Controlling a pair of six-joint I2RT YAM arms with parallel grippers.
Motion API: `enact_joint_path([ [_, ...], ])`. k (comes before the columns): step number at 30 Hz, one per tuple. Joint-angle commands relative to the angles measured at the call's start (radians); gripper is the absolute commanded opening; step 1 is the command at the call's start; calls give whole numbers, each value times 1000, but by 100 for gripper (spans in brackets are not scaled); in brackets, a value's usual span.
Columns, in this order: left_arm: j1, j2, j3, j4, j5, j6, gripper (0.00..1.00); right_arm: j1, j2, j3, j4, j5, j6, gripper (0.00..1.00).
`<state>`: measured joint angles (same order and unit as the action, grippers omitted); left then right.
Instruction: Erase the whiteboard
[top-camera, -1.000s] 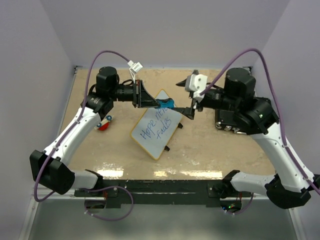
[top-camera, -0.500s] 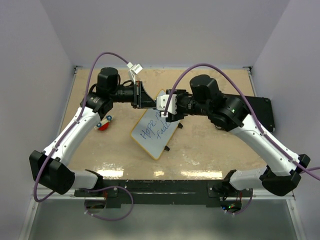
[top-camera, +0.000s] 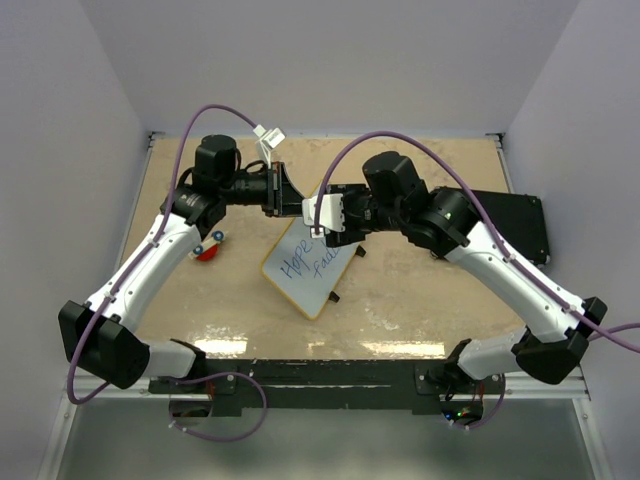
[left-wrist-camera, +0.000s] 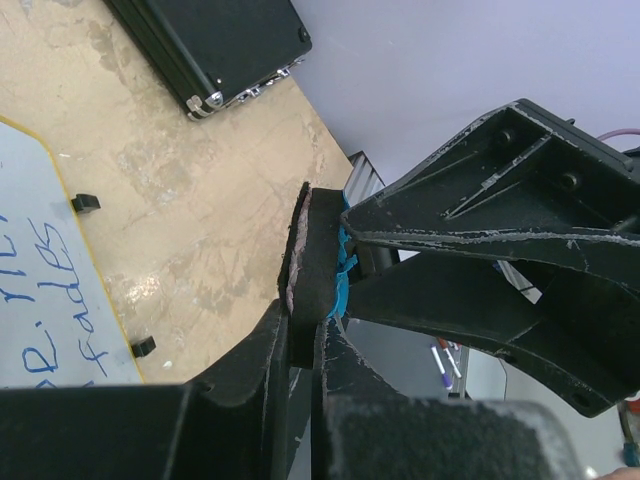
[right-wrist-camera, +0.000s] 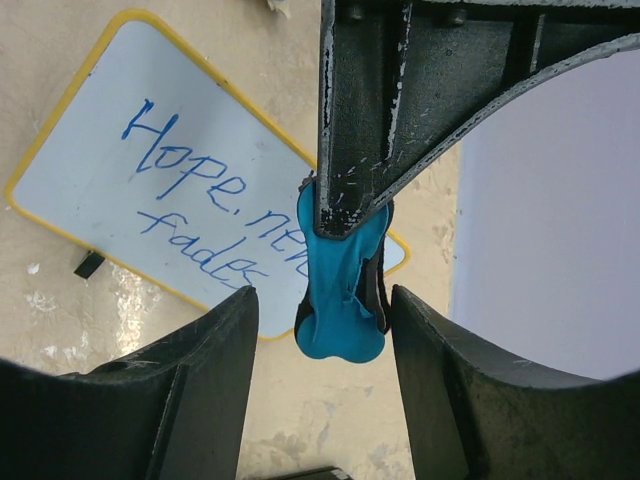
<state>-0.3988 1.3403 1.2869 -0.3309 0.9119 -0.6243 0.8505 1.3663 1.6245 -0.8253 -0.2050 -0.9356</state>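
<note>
The whiteboard (top-camera: 308, 265) lies tilted mid-table, yellow-framed, with blue handwriting; it also shows in the right wrist view (right-wrist-camera: 170, 190) and the left wrist view (left-wrist-camera: 40, 290). My left gripper (top-camera: 298, 205) hovers above its far corner, shut on a blue-and-black eraser (right-wrist-camera: 340, 300), which also shows edge-on in the left wrist view (left-wrist-camera: 318, 260). My right gripper (right-wrist-camera: 322, 300) is open, with one finger on each side of the eraser's free end and not touching it. In the top view the right gripper (top-camera: 312, 212) meets the left one, and the eraser is hidden.
A black rectangular case (top-camera: 512, 225) lies at the right rear, also in the left wrist view (left-wrist-camera: 215, 45). A small red, white and blue object (top-camera: 208, 247) lies left of the whiteboard. Two black tabs (left-wrist-camera: 85, 202) stick out of the board's edge.
My right arm has lowered and turned its gripper beside the left one, and its open jaws now straddle the eraser. The left arm has stayed put.
</note>
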Motion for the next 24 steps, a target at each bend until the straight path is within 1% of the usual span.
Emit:
enact_joint_path([
  [1, 2, -12, 34, 20, 16, -6, 0, 5, -12, 0, 20, -25, 12, 57],
  [8, -8, -13, 28, 26, 27, -11, 0, 4, 7, -2, 38, -10, 4, 55],
  [11, -9, -13, 26, 29, 31, -14, 0, 4, 22, 12, 40, -5, 0, 52],
  [18, -14, -13, 25, 30, 38, -15, 0, 5, 33, 20, 45, -11, 0, 48],
  [21, -15, -13, 23, 30, 41, -17, 0, 5, 42, 20, 57, -10, 4, 45],
  [24, -15, -13, 22, 30, 44, -17, 0, 10, 50, 28, 57, -11, 12, 39],
])
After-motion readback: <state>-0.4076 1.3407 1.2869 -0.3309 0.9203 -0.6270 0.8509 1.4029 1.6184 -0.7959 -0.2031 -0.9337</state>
